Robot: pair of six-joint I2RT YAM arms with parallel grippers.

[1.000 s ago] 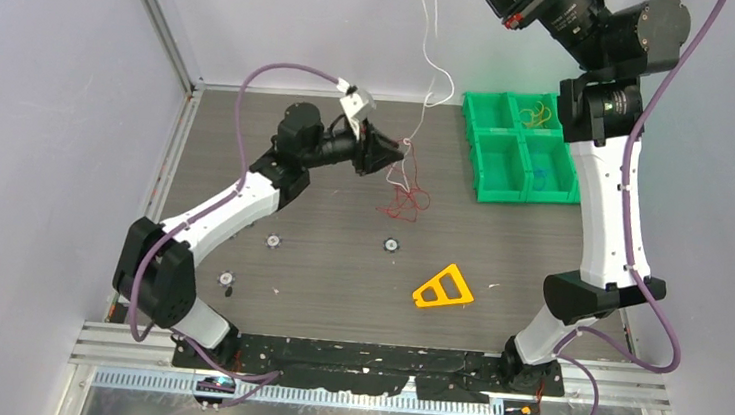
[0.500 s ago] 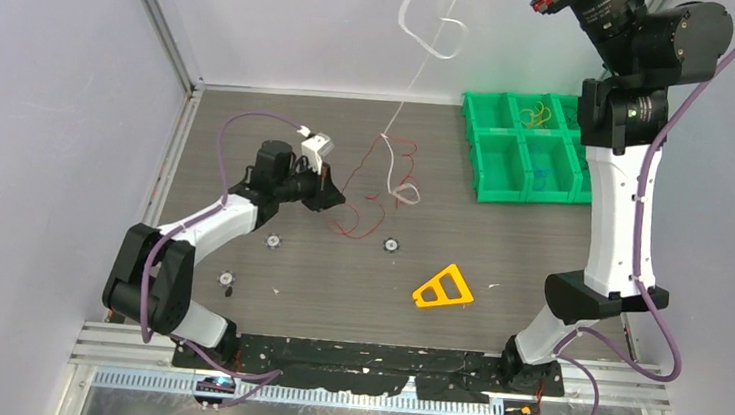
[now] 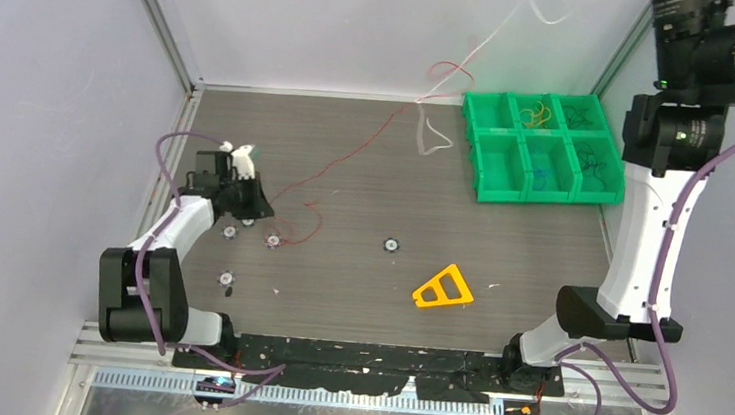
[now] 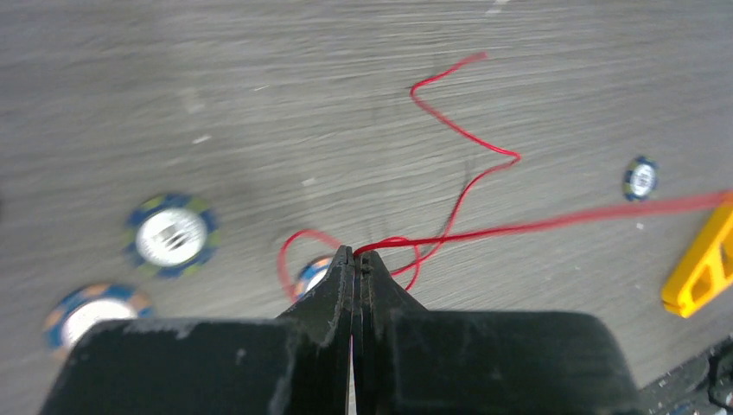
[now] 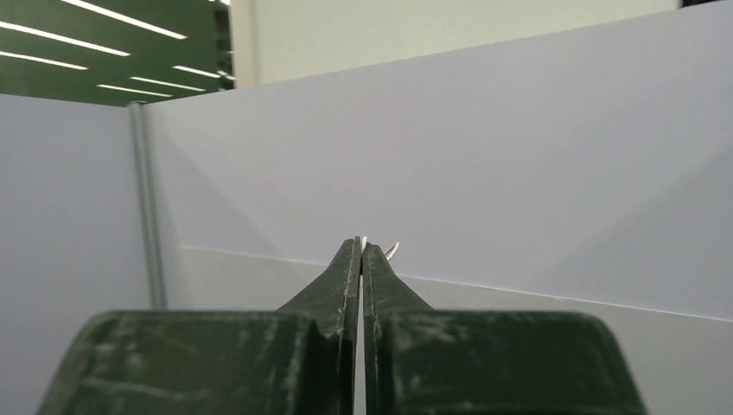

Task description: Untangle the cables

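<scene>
My left gripper (image 4: 356, 257) pinches the red cable (image 4: 484, 229) — my right gripper (image 5: 360, 246), up high, pinches the white cable (image 5: 392, 250).

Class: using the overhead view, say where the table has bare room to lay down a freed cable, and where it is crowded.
Bare: the table between the green bins, the yellow triangle and the lone disc; also the far left corner behind the red cable. Crowded: round the left gripper, among the other discs and the red cable's loops.
</scene>
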